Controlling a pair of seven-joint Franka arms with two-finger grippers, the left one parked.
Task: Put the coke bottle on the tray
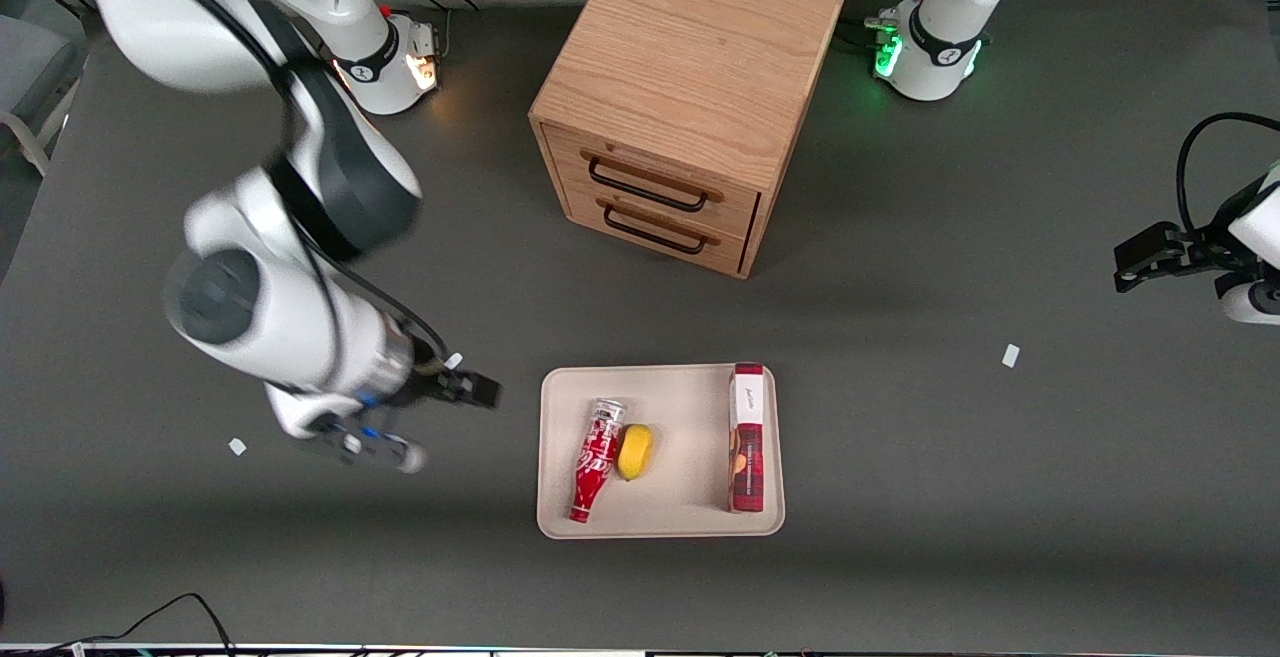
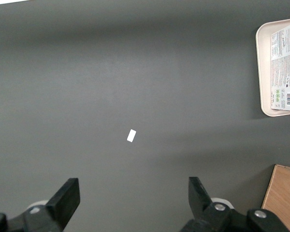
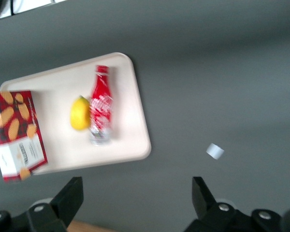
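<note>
The coke bottle (image 1: 596, 458) lies on its side on the cream tray (image 1: 690, 407), its narrow red neck nearer the front camera than its silvery wide end. It also shows in the right wrist view (image 3: 100, 106), on the tray (image 3: 128, 92). My right gripper (image 1: 468, 391) hangs above the bare table beside the tray, toward the working arm's end, apart from the bottle. In the right wrist view the gripper (image 3: 136, 195) is open and empty, with only grey table between its fingertips.
A yellow lemon (image 1: 635, 452) touches the bottle on the tray, and a red-and-white box (image 1: 747, 437) lies along the tray's edge toward the parked arm. A wooden drawer cabinet (image 1: 690, 87) stands farther from the front camera. Small white scraps (image 1: 237, 446) (image 1: 1011, 355) lie on the table.
</note>
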